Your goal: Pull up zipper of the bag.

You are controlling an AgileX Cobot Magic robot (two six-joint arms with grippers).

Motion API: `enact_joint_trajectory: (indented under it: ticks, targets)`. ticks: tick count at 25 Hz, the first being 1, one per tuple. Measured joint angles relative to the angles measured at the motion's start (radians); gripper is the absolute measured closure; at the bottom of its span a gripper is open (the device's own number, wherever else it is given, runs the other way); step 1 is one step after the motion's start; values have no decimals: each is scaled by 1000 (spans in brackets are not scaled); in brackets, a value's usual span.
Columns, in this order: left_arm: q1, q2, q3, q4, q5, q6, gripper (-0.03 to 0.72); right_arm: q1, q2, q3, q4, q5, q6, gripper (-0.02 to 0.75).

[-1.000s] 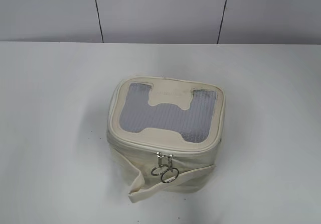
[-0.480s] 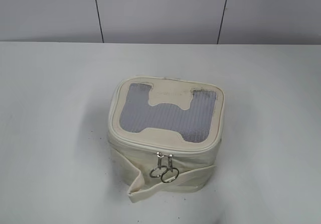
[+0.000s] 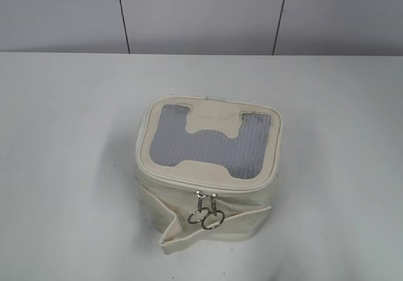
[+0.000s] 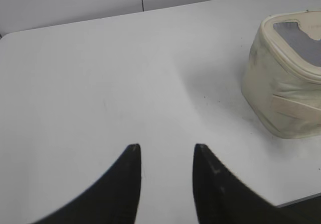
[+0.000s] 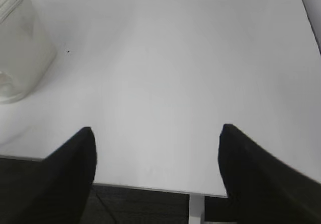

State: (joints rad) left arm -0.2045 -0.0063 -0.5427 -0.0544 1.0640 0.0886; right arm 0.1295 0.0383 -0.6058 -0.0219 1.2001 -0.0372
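Observation:
The cream-white boxy bag (image 3: 208, 180) stands on the white table, its lid bearing a grey ribbed panel (image 3: 211, 145). The zipper (image 3: 189, 185) runs round the lid's rim; its two silver sliders with ring pulls (image 3: 206, 215) hang together at the front middle. A loose flap (image 3: 179, 237) wraps the front. Neither gripper shows in the exterior view. My left gripper (image 4: 164, 146) is open and empty over bare table, with the bag (image 4: 286, 83) off to its right. My right gripper (image 5: 156, 128) is wide open and empty near the table's front edge, the bag (image 5: 20, 48) at its far left.
The white table (image 3: 69, 136) spreads on all sides of the bag, with a grey panelled wall (image 3: 201, 13) behind. In the right wrist view the table's front edge (image 5: 150, 188) and a white leg (image 5: 196, 209) show above a dark floor.
The bag has stayed in place on the table and its front flap hangs much as before. No gripper enters the exterior view.

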Motion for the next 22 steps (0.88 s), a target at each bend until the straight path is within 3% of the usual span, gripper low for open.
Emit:
enact_joint_trajectory:
  ticks: [9, 22]
  targets:
    - [0, 3, 1, -2, -5, 1, 412, 0, -13, 103, 47, -122, -58, 151]
    - [0, 10, 2, -2, -7, 1, 412, 0, -13, 106, 47, -135, -60, 151]
